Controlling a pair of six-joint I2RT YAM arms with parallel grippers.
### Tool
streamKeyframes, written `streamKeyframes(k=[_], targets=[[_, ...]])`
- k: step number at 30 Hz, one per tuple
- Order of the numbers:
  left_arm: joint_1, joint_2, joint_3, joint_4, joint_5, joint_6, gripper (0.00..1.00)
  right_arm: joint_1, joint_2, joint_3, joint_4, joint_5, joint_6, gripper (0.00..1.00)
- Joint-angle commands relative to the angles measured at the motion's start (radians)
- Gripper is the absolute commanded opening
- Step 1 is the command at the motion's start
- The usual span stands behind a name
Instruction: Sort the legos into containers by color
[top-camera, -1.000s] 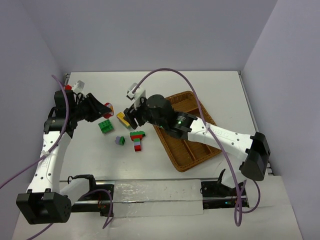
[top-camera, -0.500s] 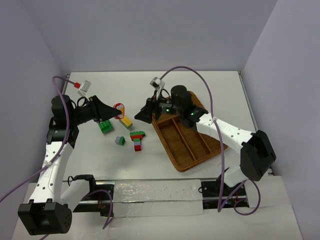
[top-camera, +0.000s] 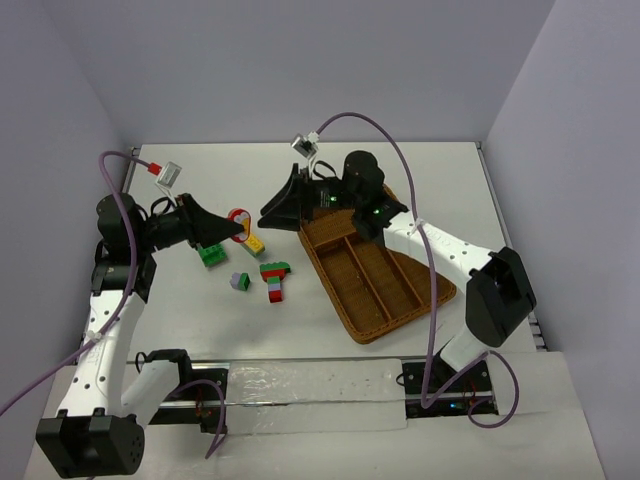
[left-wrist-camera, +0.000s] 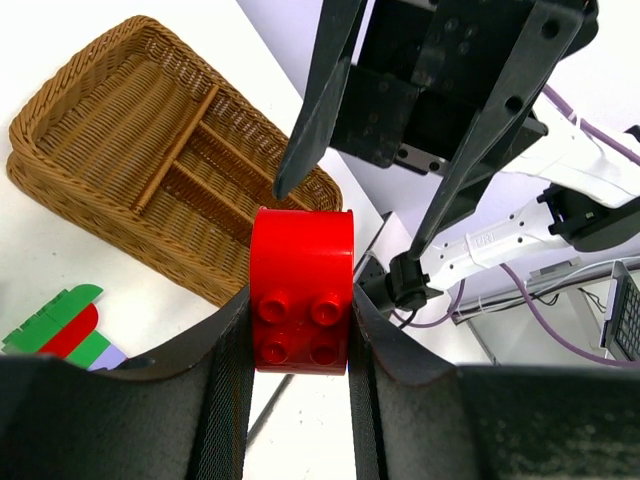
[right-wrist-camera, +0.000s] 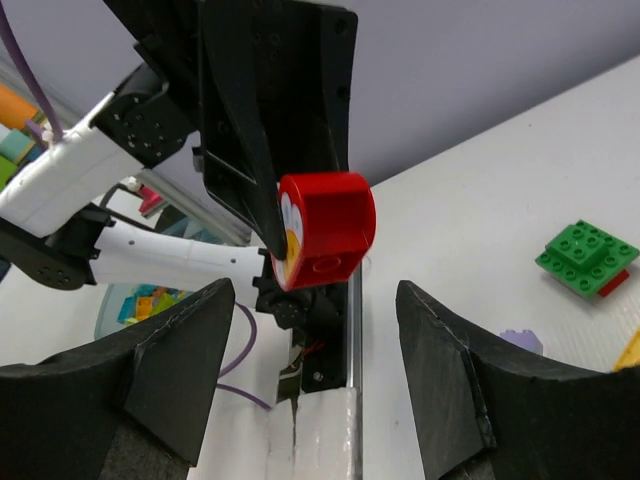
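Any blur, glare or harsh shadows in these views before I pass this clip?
Top external: soft even light, no glare, wicker tray sharp. Left wrist: red brick crisp, white table nearly washed out, left claw's fingers dark and soft. Right wrist: the brick in focus, right claw's fingers underexposed.

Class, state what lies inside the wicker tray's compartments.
In the wicker tray only bare weave shows in the visible compartments. In the top view the right arm covers its far end.
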Motion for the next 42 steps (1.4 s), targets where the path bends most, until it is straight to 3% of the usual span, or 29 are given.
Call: streamKeyframes(k=[1,9,17,23,26,27,28,29,31,32,33,35,42], targets=[[-0.006,0.001,0.001,0.051,0.034,0.022,0.0,0.012,0.036,0.09,0.053,-0.037,0.033,0.73],[-0.015,0.005,-0.006,0.06,0.037,0.019,0.0,0.034,0.138,0.211,0.014,-0.034,0.036,0.72],[-0.017,0.009,-0.003,0.057,0.034,0.025,0.0,0.058,0.177,0.249,0.019,-0.074,0.038,0.51],[-0.019,0.014,0.0,0.063,0.03,0.027,0.0,0.058,0.192,0.233,0.079,-0.127,0.083,0.47],[-0.019,0.016,0.009,0.055,0.02,0.033,0.0,0.058,0.189,0.207,0.125,-0.139,0.111,0.24],[-0.019,0.019,0.015,0.045,0.011,0.04,0.03,0.058,0.187,0.199,0.126,-0.134,0.112,0.15],[-0.02,0.026,0.025,0.025,-0.004,0.054,0.13,0.057,0.183,0.195,0.123,-0.129,0.108,0.06],[-0.021,0.029,0.034,0.002,-0.015,0.068,0.18,0.056,0.18,0.191,0.117,-0.121,0.105,0.03],[-0.021,0.045,0.056,-0.054,-0.03,0.097,0.72,0.049,0.169,0.18,0.083,-0.079,0.088,0.0],[-0.021,0.044,0.06,-0.067,-0.037,0.103,0.79,0.045,0.163,0.171,0.071,-0.057,0.081,0.0],[-0.021,0.043,0.064,-0.077,-0.044,0.109,0.95,0.034,0.154,0.157,0.059,-0.031,0.075,0.0],[-0.019,0.037,0.067,-0.079,-0.056,0.111,0.99,0.021,0.136,0.141,0.033,0.026,0.073,0.0],[-0.019,0.029,0.08,-0.133,-0.145,0.124,0.99,-0.101,0.03,-0.01,-0.05,0.274,0.063,0.0]])
